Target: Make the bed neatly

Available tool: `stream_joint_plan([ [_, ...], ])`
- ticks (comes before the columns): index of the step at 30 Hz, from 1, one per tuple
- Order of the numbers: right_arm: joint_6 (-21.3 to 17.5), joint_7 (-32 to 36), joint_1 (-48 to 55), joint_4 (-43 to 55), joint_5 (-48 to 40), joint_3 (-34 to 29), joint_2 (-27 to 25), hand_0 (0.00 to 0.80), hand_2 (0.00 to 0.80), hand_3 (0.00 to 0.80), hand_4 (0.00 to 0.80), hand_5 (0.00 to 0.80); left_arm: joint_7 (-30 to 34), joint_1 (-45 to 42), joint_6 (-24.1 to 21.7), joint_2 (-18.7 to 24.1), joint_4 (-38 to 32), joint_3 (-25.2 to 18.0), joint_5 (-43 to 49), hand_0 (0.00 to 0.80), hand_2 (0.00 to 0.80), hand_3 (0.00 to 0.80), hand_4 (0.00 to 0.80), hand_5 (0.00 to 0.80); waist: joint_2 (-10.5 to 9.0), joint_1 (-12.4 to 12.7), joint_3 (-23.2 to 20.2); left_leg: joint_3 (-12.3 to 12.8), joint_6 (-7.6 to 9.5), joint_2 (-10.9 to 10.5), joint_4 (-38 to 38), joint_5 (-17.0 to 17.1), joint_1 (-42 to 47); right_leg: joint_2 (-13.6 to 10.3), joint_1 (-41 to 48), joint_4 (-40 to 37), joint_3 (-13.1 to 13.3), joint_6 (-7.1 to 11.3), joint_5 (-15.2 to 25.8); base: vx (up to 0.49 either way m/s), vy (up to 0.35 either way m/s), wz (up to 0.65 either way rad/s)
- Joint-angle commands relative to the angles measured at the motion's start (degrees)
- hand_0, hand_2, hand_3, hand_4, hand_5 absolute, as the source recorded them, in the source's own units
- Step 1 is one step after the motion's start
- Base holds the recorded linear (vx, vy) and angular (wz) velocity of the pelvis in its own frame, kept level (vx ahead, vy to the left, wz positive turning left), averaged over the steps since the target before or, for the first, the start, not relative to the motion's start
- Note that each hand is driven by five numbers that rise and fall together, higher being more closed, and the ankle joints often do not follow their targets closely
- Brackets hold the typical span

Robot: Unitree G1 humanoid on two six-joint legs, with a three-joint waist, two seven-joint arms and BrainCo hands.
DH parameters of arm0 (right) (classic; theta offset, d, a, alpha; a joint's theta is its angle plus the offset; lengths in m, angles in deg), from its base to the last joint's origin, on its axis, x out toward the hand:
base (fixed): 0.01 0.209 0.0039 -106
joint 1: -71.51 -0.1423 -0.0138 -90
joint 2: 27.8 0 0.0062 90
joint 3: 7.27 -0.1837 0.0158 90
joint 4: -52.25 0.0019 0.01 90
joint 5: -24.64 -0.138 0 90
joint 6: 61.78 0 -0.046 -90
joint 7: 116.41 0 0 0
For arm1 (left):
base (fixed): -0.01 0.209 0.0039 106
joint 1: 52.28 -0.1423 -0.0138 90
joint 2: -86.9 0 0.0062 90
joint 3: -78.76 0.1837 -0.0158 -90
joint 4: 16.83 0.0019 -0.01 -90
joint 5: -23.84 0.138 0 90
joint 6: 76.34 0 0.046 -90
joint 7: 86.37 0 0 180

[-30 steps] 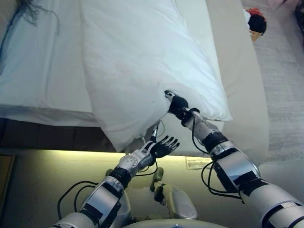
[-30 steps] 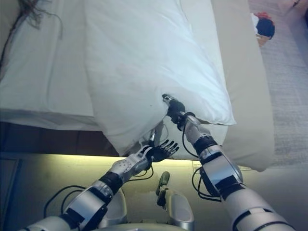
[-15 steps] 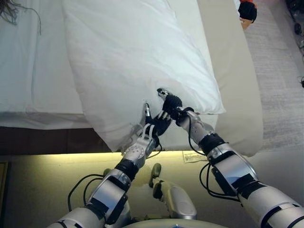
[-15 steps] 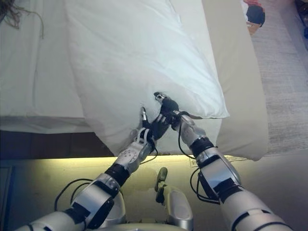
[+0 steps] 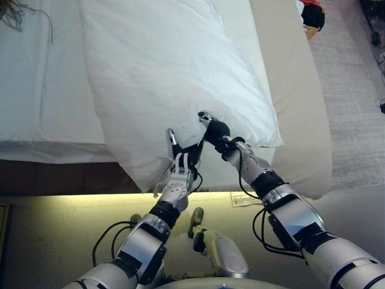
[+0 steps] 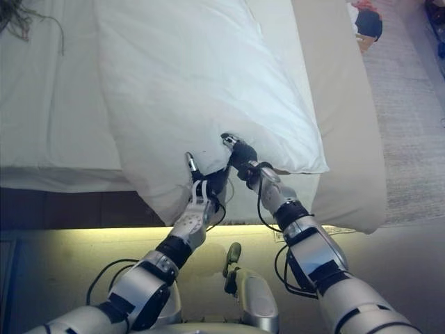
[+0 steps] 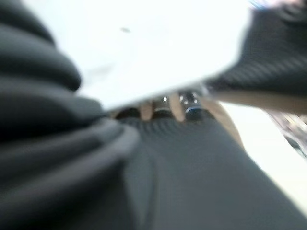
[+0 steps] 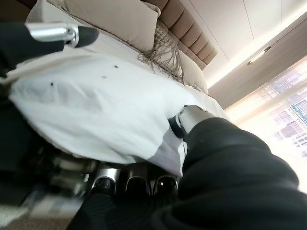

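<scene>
A thick white duvet (image 5: pixel 174 66) lies on the bed, and its near edge hangs over the foot. My right hand (image 5: pixel 215 130) pinches that edge, thumb (image 8: pixel 187 117) on top and fingers (image 8: pixel 138 184) underneath. My left hand (image 5: pixel 180 158) is right beside it on the same edge. Its thumb (image 5: pixel 171 136) lies on top of the cloth and its fingers (image 7: pixel 163 107) are underneath. The duvet also shows in the right wrist view (image 8: pixel 96 110), with the left thumb (image 8: pixel 62 32) lying on it.
A white sheet (image 5: pixel 36 90) covers the bed to the left. A beige cover (image 5: pixel 298 90) runs down the right side. A dark fringe (image 5: pixel 12 9) lies at the far left. A red-and-black object (image 5: pixel 313 13) sits on the grey carpet (image 5: pixel 355 102). Beige pillows (image 8: pixel 110 14) stand by the headboard.
My left hand has risen from below the bed's edge and is open around the duvet edge next to the right hand. The right hand has kept its hold. The camera has shifted.
</scene>
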Motion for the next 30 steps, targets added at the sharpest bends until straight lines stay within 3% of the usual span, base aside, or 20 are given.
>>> stream_joint_plan([
  [1,-4.15,1.90,-1.35,7.95,-3.73,-1.06,-2.89,0.800,0.800,0.800,0.800,0.800,1.69,4.67,0.24,-2.00,-2.54,-0.30,-0.72,0.000,0.000,0.000,0.000,0.000,0.29,-0.24,-1.43,-1.51,0.21,0.89,-1.71,4.84,-1.67,-3.49,3.69,3.22,-1.02,4.58,-4.11,-0.003,-0.003,0.07],
  [2,-4.10,1.81,-1.27,7.87,-3.74,-1.06,-2.91,0.800,0.800,0.800,0.800,0.800,1.74,4.66,0.37,-1.87,-2.47,-0.38,-0.72,0.000,0.000,0.000,0.000,0.000,0.35,-0.19,-1.43,-1.56,0.22,0.88,-1.76,4.86,-1.60,-3.53,3.74,3.27,-1.10,4.60,-4.12,0.003,0.000,0.05],
  [3,-3.98,1.75,-1.22,7.75,-3.61,-1.06,-2.91,0.800,0.800,0.800,0.800,0.800,1.57,4.61,0.33,-1.76,-2.41,-0.38,-0.72,0.091,0.091,0.091,0.091,0.091,0.42,-0.14,-1.45,-1.63,0.21,0.85,-1.83,4.88,-1.50,-3.57,3.83,3.27,-1.18,4.63,-4.13,0.007,0.005,0.03],
  [4,-3.69,1.71,-1.22,7.57,-3.35,-1.05,-2.87,0.800,0.800,0.800,0.800,0.800,1.44,4.57,0.35,-1.71,-2.26,-0.37,-0.72,0.395,0.395,0.395,0.395,0.395,0.49,-0.10,-1.47,-1.70,0.21,0.80,-1.91,4.88,-1.39,-3.63,3.91,3.26,-1.25,4.66,-4.15,0.000,0.000,0.00],
  [5,-3.71,1.85,-0.98,7.30,-3.01,-0.90,-2.77,0.800,0.800,0.800,0.800,0.800,1.45,4.50,0.35,-1.65,-2.08,-0.39,-0.72,0.769,0.769,0.769,0.769,0.769,0.63,-0.05,-1.56,-1.72,0.22,0.74,-2.02,4.89,-1.27,-3.72,4.03,3.21,-1.32,4.67,-4.20,0.000,0.000,0.00],
  [6,-3.57,1.97,-0.83,7.12,-2.72,-0.85,-2.69,0.800,0.800,0.800,0.800,0.800,1.55,4.39,0.43,-1.58,-1.94,-0.34,-0.72,0.800,0.800,0.800,0.800,0.800,0.76,-0.02,-1.64,-1.77,0.22,0.69,-2.10,4.92,-1.19,-3.79,4.12,3.16,-1.36,4.66,-4.22,0.000,0.000,0.00],
  [18,-0.75,-0.48,-0.03,2.67,1.08,-1.39,-3.30,0.800,0.800,0.800,0.800,0.800,2.87,4.94,0.99,-0.73,-0.57,-1.30,-0.72,0.800,0.800,0.800,0.800,0.800,2.38,0.07,-2.33,-2.33,0.22,-0.12,-2.00,4.78,-0.44,-4.55,4.49,3.97,-1.63,4.69,-4.76,-0.002,0.014,0.03],
  [20,-0.11,-1.24,0.05,1.73,1.98,-1.50,-3.42,0.515,0.515,0.515,0.515,0.515,3.24,5.28,1.48,-0.48,-0.22,-1.67,-0.72,0.800,0.800,0.800,0.800,0.800,2.67,0.03,-2.37,-2.43,0.24,-0.29,-1.67,4.66,-0.50,-4.73,4.40,4.24,-1.55,4.68,-4.87,-0.032,0.032,0.02],
  [21,0.33,-2.17,0.05,0.65,2.87,-1.73,-3.61,0.000,0.000,0.000,0.000,0.000,3.40,5.46,2.05,-0.24,-0.01,-1.93,-0.72,0.800,0.800,0.800,0.800,0.800,2.87,0.04,-2.45,-2.53,0.25,-0.44,-1.50,4.54,-0.49,-4.85,4.39,4.39,-1.52,4.72,-4.95,0.000,0.000,0.00],
  [30,5.91,-2.42,9.49,-4.73,11.66,-0.82,-3.20,0.000,0.000,0.000,0.000,0.000,5.70,2.07,2.90,1.82,-1.42,-2.94,-0.72,0.800,0.800,0.800,0.800,0.800,5.08,-0.24,-4.60,-2.72,0.84,-2.18,-3.26,4.12,2.85,-6.01,6.90,3.82,-1.14,5.21,-5.57,0.012,0.083,0.02],
])
